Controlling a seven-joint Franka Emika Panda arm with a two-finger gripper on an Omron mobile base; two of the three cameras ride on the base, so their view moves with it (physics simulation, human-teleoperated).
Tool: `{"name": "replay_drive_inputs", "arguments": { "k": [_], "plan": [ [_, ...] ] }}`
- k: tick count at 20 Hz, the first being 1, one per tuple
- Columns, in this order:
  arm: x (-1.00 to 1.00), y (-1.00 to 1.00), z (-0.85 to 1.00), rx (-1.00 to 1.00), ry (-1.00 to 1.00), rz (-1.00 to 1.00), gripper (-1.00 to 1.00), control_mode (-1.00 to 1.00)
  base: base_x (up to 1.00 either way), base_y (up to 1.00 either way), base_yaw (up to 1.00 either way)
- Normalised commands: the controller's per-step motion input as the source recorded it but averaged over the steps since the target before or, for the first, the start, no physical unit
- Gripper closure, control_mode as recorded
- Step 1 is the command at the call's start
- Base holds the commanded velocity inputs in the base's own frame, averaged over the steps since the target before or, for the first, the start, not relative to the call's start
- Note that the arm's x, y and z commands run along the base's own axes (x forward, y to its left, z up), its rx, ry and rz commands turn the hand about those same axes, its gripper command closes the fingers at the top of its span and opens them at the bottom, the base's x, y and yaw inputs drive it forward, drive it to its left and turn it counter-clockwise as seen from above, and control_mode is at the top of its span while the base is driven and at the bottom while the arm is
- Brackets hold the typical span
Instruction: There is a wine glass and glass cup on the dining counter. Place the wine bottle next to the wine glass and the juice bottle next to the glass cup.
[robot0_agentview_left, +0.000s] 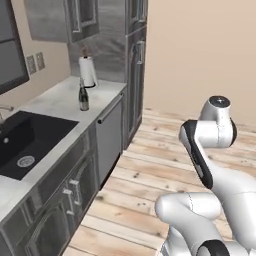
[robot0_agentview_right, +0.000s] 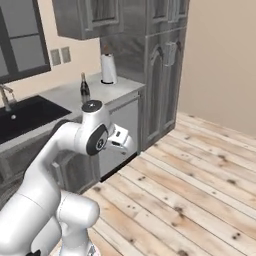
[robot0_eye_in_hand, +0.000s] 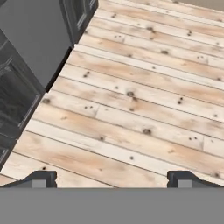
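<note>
1 wine bottle (robot0_agentview_left: 83, 95) stands upright on the marble counter (robot0_agentview_left: 55, 102) by the paper towel roll (robot0_agentview_left: 87, 71), well beyond your gripper (robot0_eye_in_hand: 112, 178). Your gripper's 2 fingertips (robot0_eye_in_hand: 40, 178) are spread wide, empty, pointing down at the wooden floor (robot0_eye_in_hand: 144, 96).

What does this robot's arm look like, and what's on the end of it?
The arm is glossy white, built of fat rounded segments with dark bands and round dark caps at its joints. No cables show. Its gripper ends in two small dark, blocky fingertips, set far apart.
</note>
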Motion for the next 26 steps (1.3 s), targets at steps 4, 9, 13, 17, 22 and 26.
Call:
{"name": "replay_drive_inputs", "arguments": {
  "k": [4,9,13,17,22,26],
  "plan": [
    [0.00,0.00,0.00,0.00,0.00,0.00,-1.00,1.00,0.79,-0.01,0.42],
    [0.00,0.00,0.00,0.00,0.00,0.00,-1.00,1.00,0.74,0.00,0.48],
    [0.00,0.00,0.00,0.00,0.00,0.00,-1.00,1.00,0.70,-0.03,0.46],
    [0.00,0.00,0.00,0.00,0.00,0.00,-1.00,1.00,0.74,-0.18,0.24],
    [0.00,0.00,0.00,0.00,0.00,0.00,-1.00,1.00,0.76,-0.22,0.13],
    [0.00,0.00,0.00,0.00,0.00,0.00,-1.00,1.00,0.68,-0.22,0.12]
  ]
}}
